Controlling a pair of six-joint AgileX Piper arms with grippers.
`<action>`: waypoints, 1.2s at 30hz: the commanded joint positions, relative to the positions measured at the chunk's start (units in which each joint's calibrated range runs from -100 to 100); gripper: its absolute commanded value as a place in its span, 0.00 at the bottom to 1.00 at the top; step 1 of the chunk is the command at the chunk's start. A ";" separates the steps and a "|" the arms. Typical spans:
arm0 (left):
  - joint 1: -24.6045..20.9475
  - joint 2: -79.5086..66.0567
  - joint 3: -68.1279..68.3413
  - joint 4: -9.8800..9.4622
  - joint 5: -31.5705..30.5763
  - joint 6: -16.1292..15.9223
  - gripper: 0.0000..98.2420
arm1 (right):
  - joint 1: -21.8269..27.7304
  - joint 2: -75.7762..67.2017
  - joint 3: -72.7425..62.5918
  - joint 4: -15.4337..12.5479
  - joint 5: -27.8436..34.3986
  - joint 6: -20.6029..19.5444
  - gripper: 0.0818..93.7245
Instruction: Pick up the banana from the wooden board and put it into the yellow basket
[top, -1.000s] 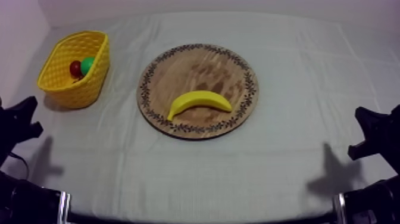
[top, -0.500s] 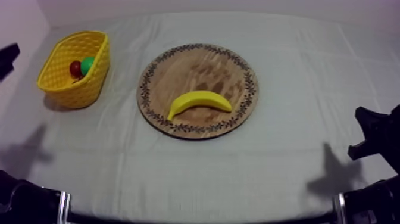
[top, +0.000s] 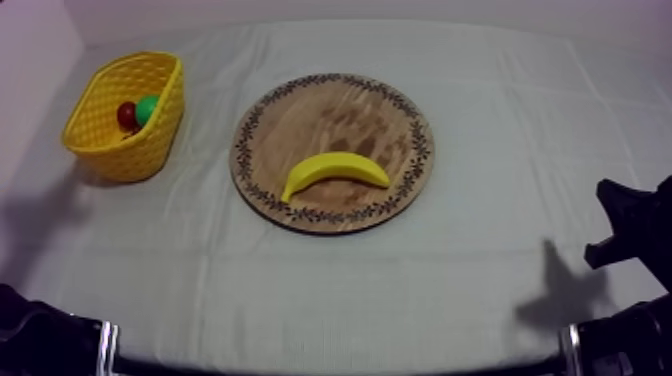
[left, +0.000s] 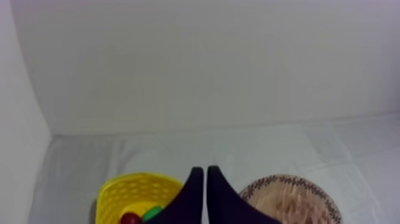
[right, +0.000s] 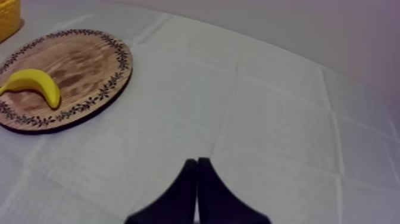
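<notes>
Banana (top: 335, 172) lies on the wooden board (top: 330, 110) mid tabletop (top: 500, 150); the yellow basket (top: 112, 150) sits well apart at the left, holding a small red fruit (top: 126, 115) and a green item (top: 148, 107). Left claw (left: 205, 170) is pressed together and empty, its tip high above the table. Right claw (right: 197, 161) is together and empty over bare cloth.

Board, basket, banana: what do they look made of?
Board: wood, matte, going by visible grain; dark rim pattern looks printed or burnt. Basket: likely moulded plastic, uniform yellow lattice wall. Banana: probably plastic or foam toy, smooth, even yellow.
</notes>
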 joint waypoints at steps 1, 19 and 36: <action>0.62 4.82 -6.05 0.21 0.40 -0.43 0.00 | 0.00 0.00 -0.03 0.01 -0.03 -0.01 0.00; 10.31 23.24 -29.71 2.67 9.33 -7.63 0.00 | 0.00 0.00 -0.03 0.01 -0.03 -0.01 0.00; 20.65 34.69 -30.52 1.40 16.39 -10.82 0.00 | 0.00 0.00 -0.03 0.01 -0.03 -0.01 0.00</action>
